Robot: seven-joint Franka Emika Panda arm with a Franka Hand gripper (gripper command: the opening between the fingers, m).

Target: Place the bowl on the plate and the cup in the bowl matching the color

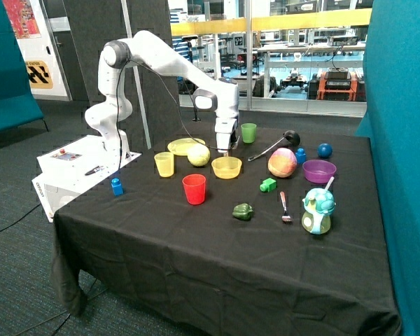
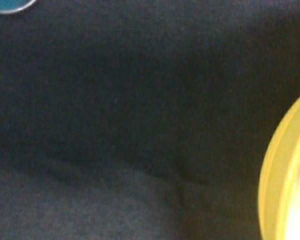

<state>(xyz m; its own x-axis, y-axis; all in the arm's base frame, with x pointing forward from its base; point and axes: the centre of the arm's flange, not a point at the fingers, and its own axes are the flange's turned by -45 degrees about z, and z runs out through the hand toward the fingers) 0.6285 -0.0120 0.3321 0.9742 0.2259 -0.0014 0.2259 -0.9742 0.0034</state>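
Observation:
The yellow bowl [image 1: 227, 166] sits on the black cloth near the table's middle. The pale yellow plate [image 1: 183, 145] lies flat behind it, toward the robot's base. A yellow-green ball [image 1: 199, 155] rests against the plate's front edge. The yellow cup [image 1: 164, 164] stands upright in front of the plate, beside the ball. My gripper [image 1: 225, 145] hangs low over the bowl, holding nothing that I can see. The wrist view shows black cloth and a curved yellow rim [image 2: 285, 175]; I cannot tell whether it is the bowl's or the plate's.
A red cup [image 1: 194, 189] stands in front of the bowl and a green cup [image 1: 248, 132] behind it. A purple bowl [image 1: 319, 170], a peach ball [image 1: 282, 162], a black ladle [image 1: 276, 143], small blocks, a fork and a toddler cup [image 1: 318, 211] lie to the far side.

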